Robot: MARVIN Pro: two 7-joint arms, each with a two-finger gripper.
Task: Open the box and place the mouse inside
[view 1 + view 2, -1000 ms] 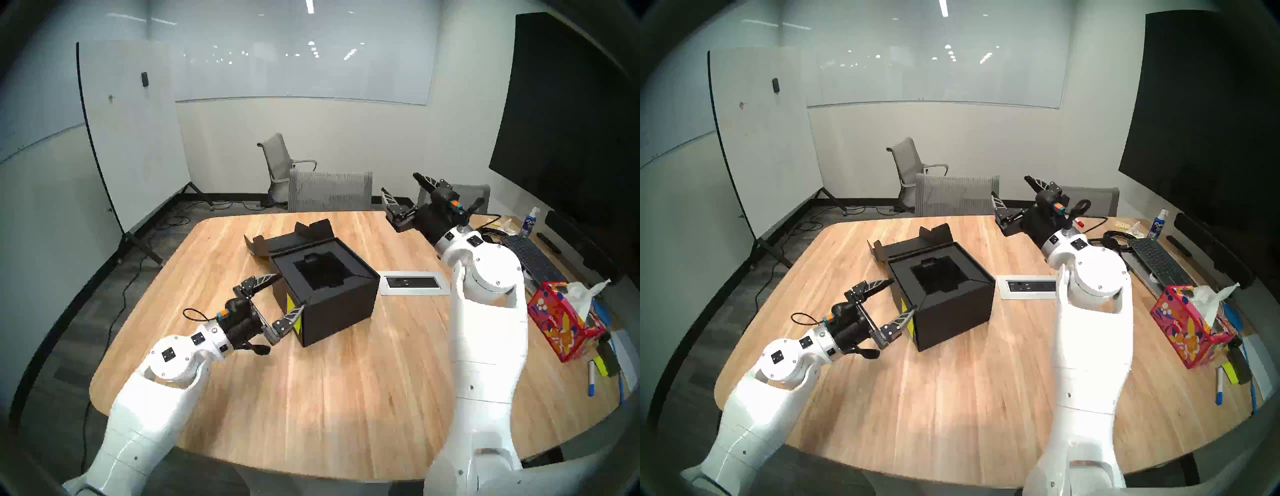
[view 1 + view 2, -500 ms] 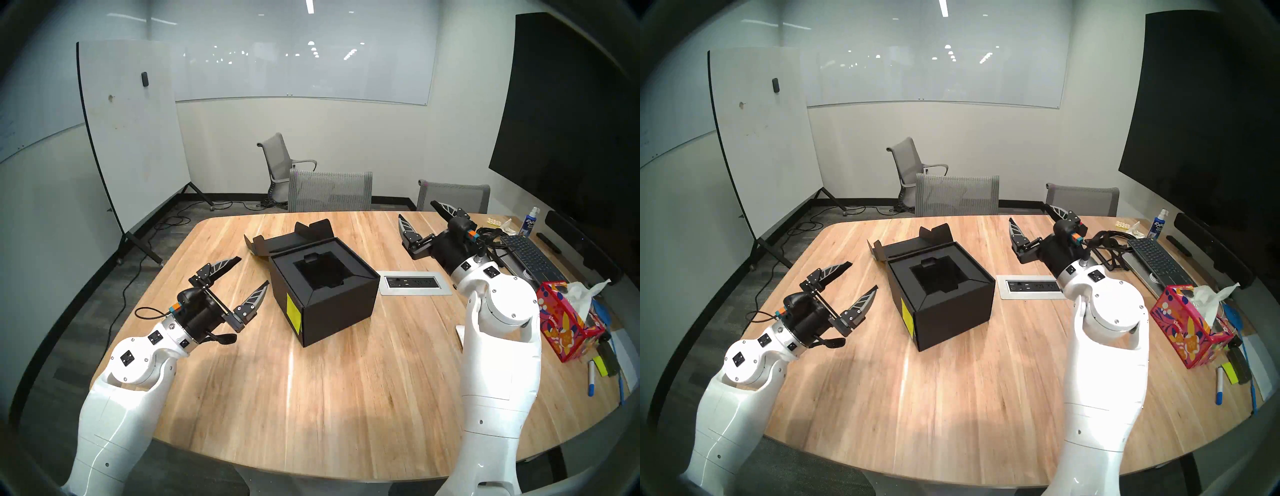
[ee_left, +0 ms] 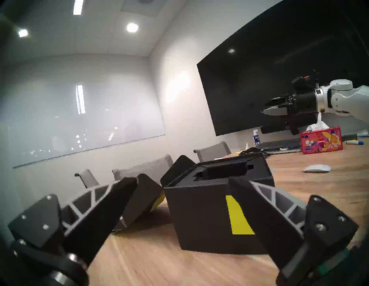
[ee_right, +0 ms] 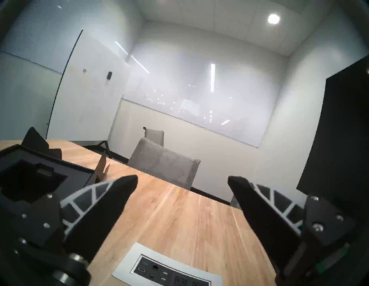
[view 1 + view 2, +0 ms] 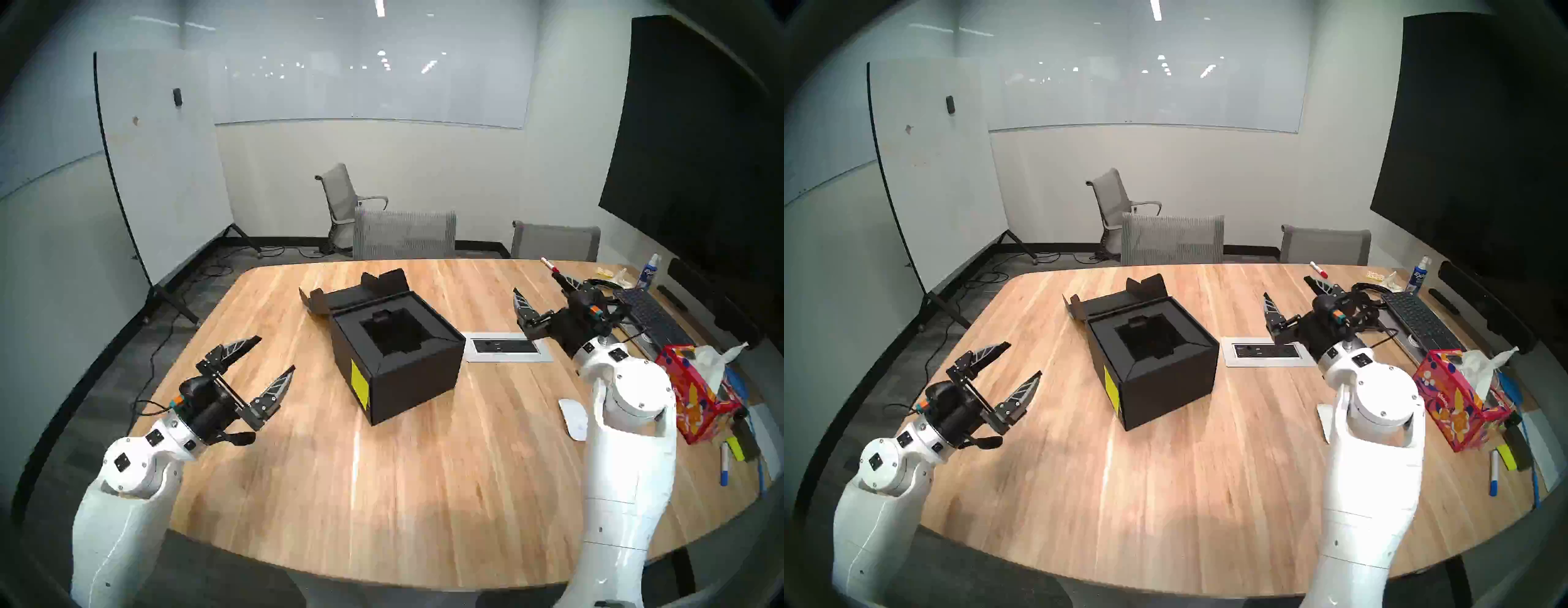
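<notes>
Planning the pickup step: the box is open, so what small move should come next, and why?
Probably lower the right claw back toward the mouse. The box stands open with its well empty, both claws are open and hold nothing, and the mouse lies on the table beside the right arm.

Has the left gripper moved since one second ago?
Yes. The left gripper has drawn back from the box, toward the table's left edge.

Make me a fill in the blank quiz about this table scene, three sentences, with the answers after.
1. The black box has its lid ____.
2. The sticky note on the box is ____.
3. The white mouse lies on the ____, not in the box.
Answers: open; yellow; table
</notes>
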